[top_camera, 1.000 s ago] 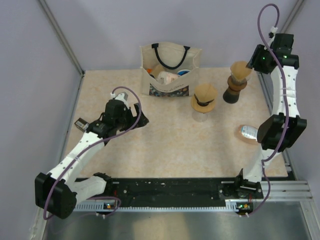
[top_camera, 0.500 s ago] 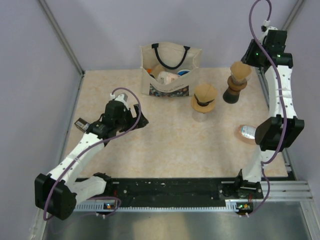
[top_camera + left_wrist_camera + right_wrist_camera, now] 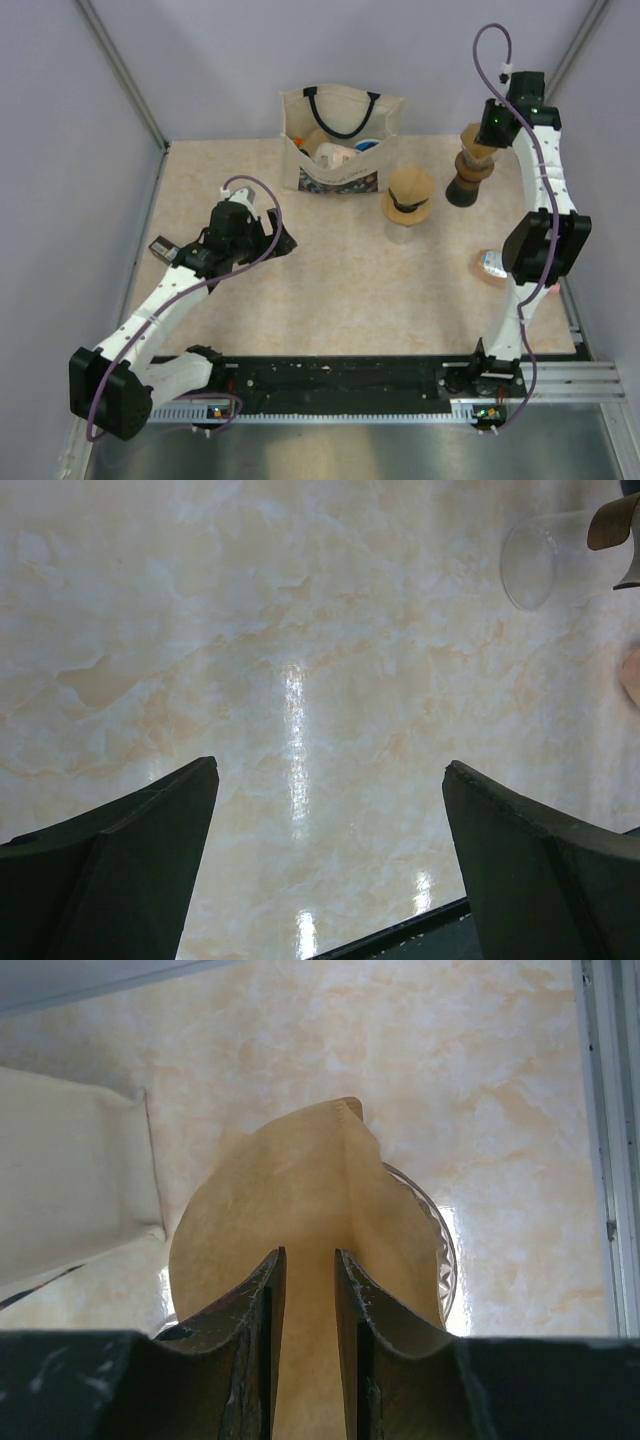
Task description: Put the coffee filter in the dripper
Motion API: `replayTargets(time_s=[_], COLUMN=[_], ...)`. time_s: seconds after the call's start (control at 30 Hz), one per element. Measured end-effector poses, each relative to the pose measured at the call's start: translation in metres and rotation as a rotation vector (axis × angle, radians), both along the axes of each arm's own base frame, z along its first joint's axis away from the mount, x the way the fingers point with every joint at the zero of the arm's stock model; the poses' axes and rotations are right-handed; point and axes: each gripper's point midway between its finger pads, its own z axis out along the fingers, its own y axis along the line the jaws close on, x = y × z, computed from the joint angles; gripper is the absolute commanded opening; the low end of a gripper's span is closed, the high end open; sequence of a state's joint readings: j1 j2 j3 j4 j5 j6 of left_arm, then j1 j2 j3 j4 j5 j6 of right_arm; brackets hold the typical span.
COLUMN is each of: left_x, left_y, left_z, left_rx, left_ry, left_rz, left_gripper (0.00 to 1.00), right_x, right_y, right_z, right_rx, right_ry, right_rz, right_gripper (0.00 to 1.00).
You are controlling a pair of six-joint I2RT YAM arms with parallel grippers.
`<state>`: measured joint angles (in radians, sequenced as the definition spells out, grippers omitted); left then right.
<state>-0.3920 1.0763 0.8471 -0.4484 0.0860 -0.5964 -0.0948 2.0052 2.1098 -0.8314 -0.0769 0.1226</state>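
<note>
The coffee filter (image 3: pixel 472 150) is a tan paper cone standing in the top of a dark brown hourglass-shaped stand (image 3: pixel 463 188) at the back right. In the right wrist view the filter (image 3: pixel 300 1175) fills the middle, with a glass rim (image 3: pixel 446 1260) beside it. My right gripper (image 3: pixel 492 128) hovers right over the filter; its jaws (image 3: pixel 308 1252) stand a narrow gap apart and paper shows through the gap. A peach-coloured item with a pale label lies at the right, half hidden by the right arm. My left gripper (image 3: pixel 275 237) is open and empty (image 3: pixel 330 770) over bare table.
A cream tote bag (image 3: pixel 340 135) with items stands at the back centre. A clear glass cup with a tan top (image 3: pixel 408 195) stands between bag and stand, and shows in the left wrist view (image 3: pixel 545 560). A small black box (image 3: pixel 160 247) lies at the left.
My right gripper has swung left from the back right corner to a spot over the filter. The filter, the dripper and the left arm have not moved.
</note>
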Motion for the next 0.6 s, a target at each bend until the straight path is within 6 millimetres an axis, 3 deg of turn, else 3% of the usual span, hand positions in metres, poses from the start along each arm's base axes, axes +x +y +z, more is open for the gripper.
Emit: replayTargets(time_s=[0.27,0.6], left_x=[0.0,0.0], left_y=[0.0,0.0], left_z=[0.0,-0.001], left_rx=[0.0,0.001], left_ry=[0.0,0.002], left_rz=[0.0,0.002], left_gripper=[0.99,0.99], right_x=[-0.001,-0.002], right_y=[-0.007,-0.006], right_z=[-0.028,-0.03], right_rx=[-0.035,-0.042], right_ry=[0.082,0.095], right_rz=[-0.019,-0.001], right_gripper=[0.25,0.18])
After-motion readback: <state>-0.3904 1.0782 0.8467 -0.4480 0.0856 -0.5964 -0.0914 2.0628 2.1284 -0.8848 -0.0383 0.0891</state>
